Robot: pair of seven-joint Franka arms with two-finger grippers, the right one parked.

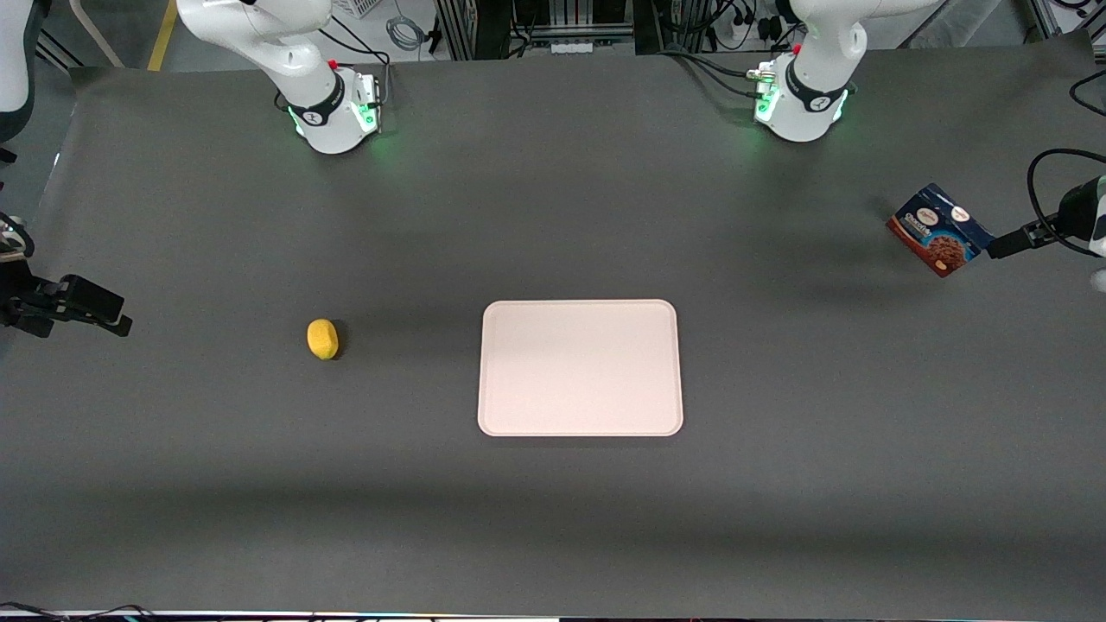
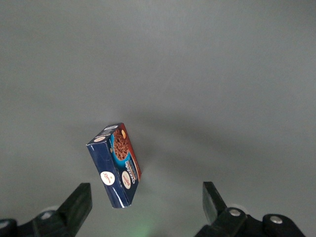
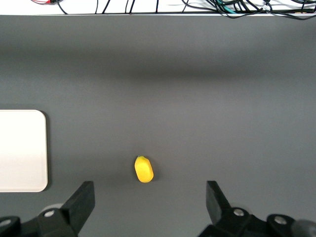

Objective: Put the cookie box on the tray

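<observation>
The cookie box [image 1: 939,230], a small dark blue carton with a brown cookie picture and a red edge, stands on the table toward the working arm's end. My left gripper [image 1: 1002,246] hovers right beside it, low over the table. The wrist view shows the cookie box [image 2: 116,165] close to one dark finger [image 2: 79,200] and touching neither; the gripper [image 2: 145,192] is open wide and holds nothing. The pale pinkish tray [image 1: 579,367] lies flat mid-table, nearer the front camera than the box, with nothing on it. A corner of the tray [image 3: 19,148] shows in the right wrist view.
A small yellow rounded lump [image 1: 322,339] lies on the dark mat beside the tray, toward the parked arm's end; it also shows as the yellow lump [image 3: 143,169] in the right wrist view. A black cable [image 1: 1037,186] loops above my gripper.
</observation>
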